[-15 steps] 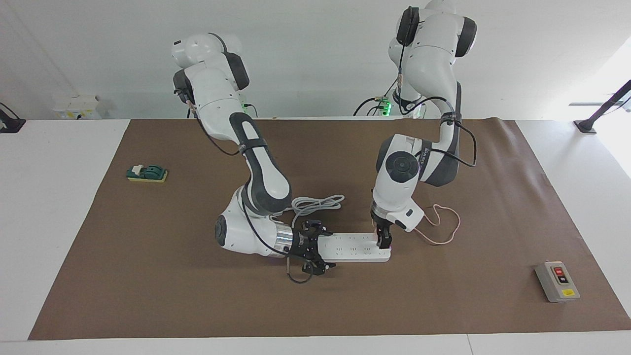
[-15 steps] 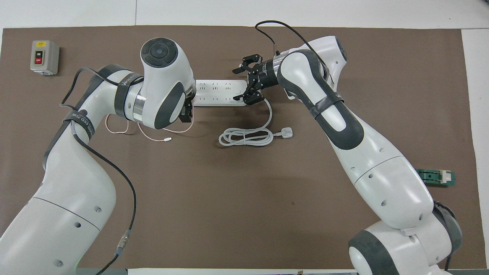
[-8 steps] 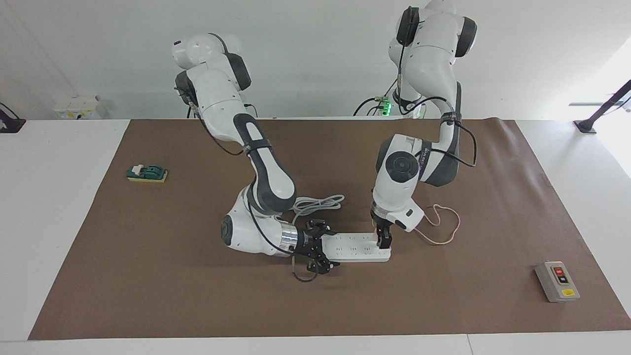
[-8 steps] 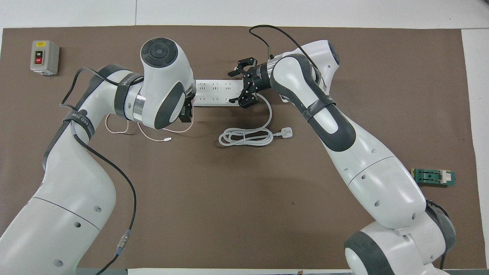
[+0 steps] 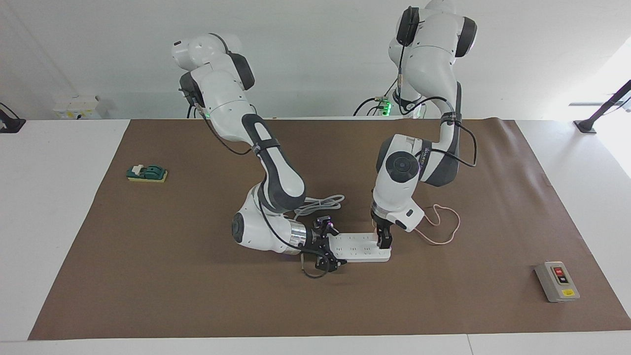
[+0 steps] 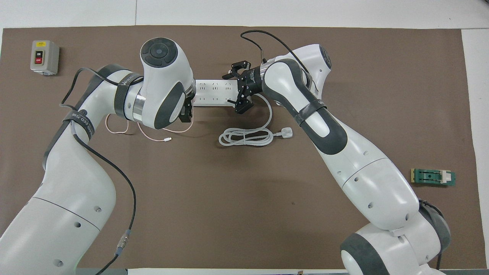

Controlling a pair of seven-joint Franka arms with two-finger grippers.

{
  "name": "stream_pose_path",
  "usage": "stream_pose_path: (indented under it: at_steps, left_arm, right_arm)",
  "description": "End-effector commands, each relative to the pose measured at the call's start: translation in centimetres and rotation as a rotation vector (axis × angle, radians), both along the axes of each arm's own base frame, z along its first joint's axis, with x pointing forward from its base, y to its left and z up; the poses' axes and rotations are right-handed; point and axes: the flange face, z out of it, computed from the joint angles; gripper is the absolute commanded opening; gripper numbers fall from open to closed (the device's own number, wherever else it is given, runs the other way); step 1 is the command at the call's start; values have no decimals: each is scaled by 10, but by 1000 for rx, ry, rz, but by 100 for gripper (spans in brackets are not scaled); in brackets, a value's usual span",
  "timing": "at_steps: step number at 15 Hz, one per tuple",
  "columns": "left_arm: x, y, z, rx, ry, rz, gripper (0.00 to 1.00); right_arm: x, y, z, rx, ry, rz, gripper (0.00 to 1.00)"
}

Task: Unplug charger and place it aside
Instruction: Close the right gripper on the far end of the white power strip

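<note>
One arm braces the power strip while the other is in place at the charger to pull it out

The white power strip (image 5: pixel 359 247) lies near the middle of the brown mat (image 5: pixel 148 276), a little toward the edge farthest from the robots. The right gripper (image 5: pixel 329 245) lies low and sideways with its fingers spread around the strip's corded end, probably to keep it from lifting. The left gripper (image 5: pixel 384 241) points straight down at the strip's other end, where the charger (image 5: pixel 384 245) sits plugged in, mostly hidden between the fingers; whether they are pressed onto it, I cannot tell for certain. Its thin pink cable (image 5: pixel 446 227) loops loose toward the left arm's end of the table.
</note>
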Motion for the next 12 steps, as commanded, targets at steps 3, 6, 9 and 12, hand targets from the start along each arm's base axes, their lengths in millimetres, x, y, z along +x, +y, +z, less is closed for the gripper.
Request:
stream_pose_path:
  at_steps: [3, 6, 9, 12]
  left_arm:
    - [5, -1, 1, 17, -17, 8, 100]
    - [5, -2, 0, 18, -17, 9, 100]
    - [4, -2, -1, 18, -16, 9, 100]
    - [4, -2, -3, 20, -13, 9, 100]
  right_arm:
    - [16, -35, 5, 69, 44, 1, 100]
    - [15, -35, 3, 66, 45, 7, 100]
    - [16, -40, 3, 75, 47, 19, 100]
    - [15, -45, 4, 99, 66, 40, 100]
